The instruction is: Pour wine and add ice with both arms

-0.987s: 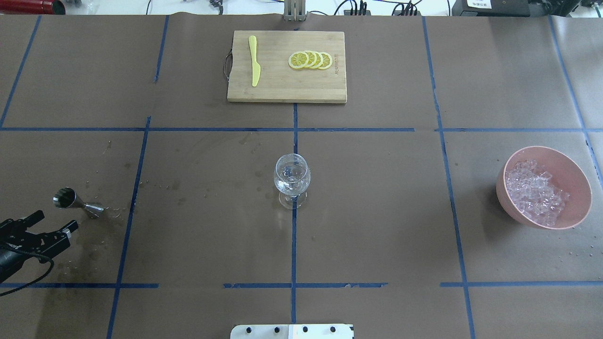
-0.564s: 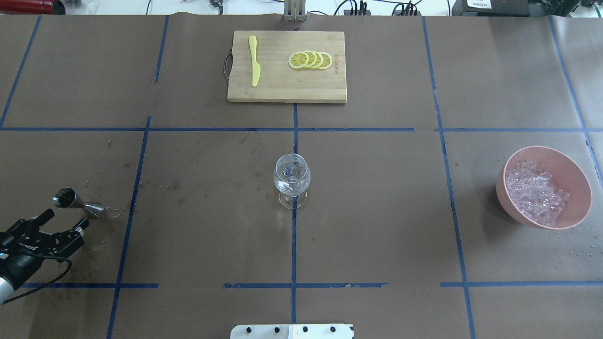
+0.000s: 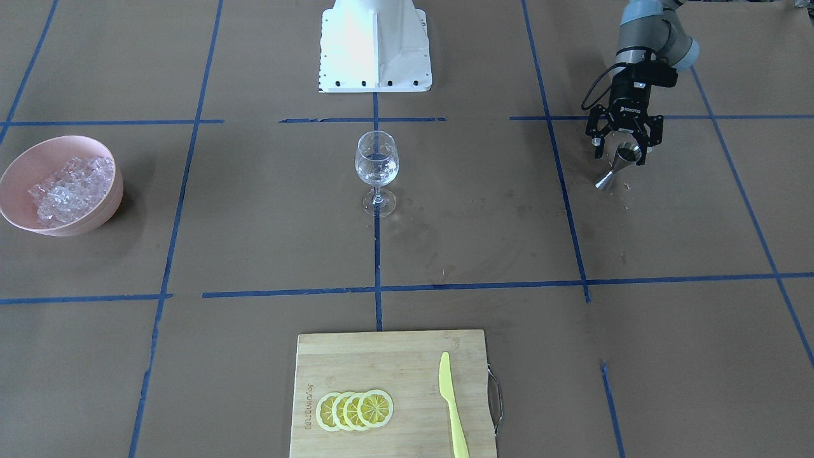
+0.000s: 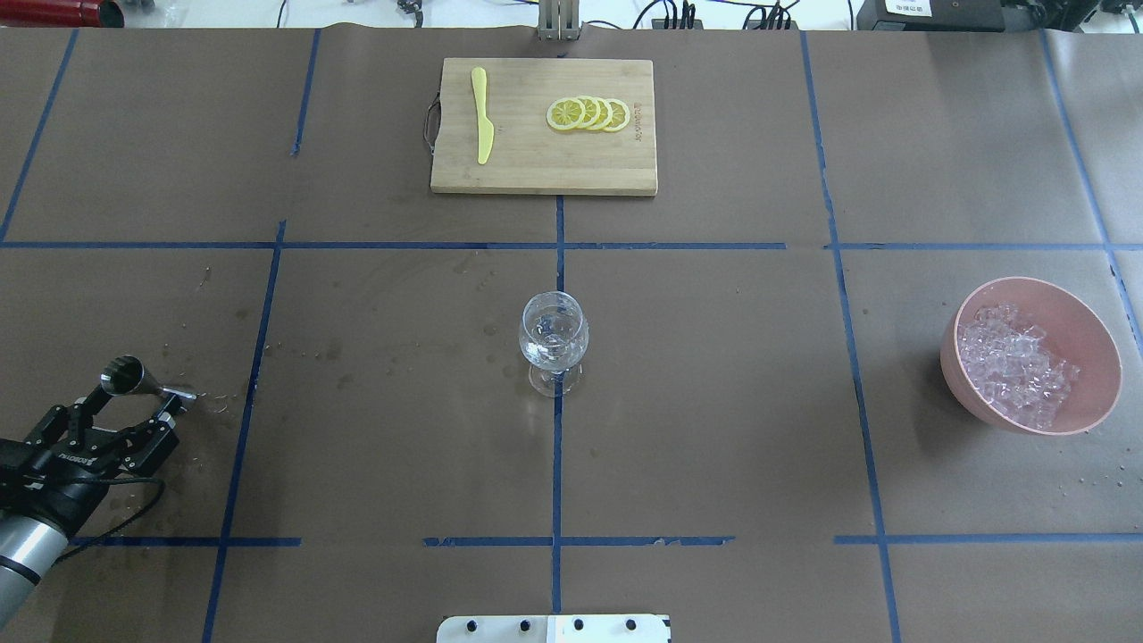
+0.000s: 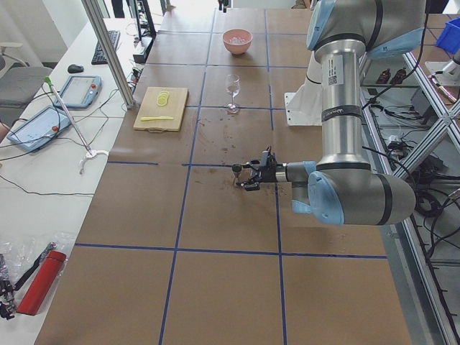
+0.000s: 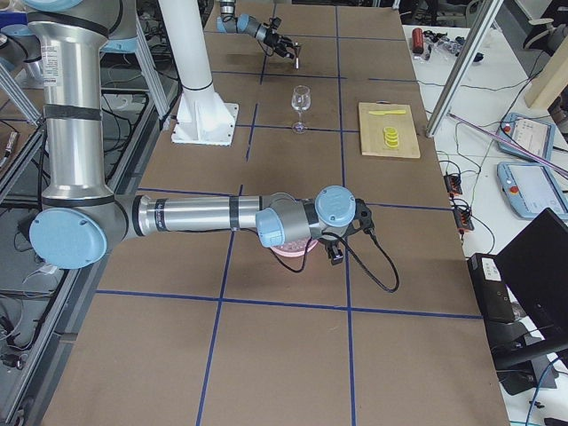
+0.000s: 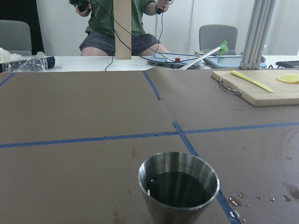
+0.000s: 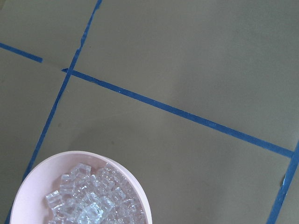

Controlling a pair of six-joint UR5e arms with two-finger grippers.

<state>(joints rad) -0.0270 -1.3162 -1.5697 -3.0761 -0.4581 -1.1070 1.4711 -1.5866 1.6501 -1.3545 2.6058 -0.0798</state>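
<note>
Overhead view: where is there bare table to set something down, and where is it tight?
Free: the wide stretch between the wine glass and the pink bowl, and the strip between the glass and the cutting board. Crowded: the near-left corner, where the open left gripper is at the jigger.

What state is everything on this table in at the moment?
Jigger: upright, droplets inside.
Left gripper: open, at the jigger, not gripping.
Wine glass: upright, a little clear wine inside.
Pink bowl: upright, holding ice.
Lemon slices: overlapping on the cutting board.
Knife: lying flat.
Right gripper: over the bowl, open or shut unclear.
</note>
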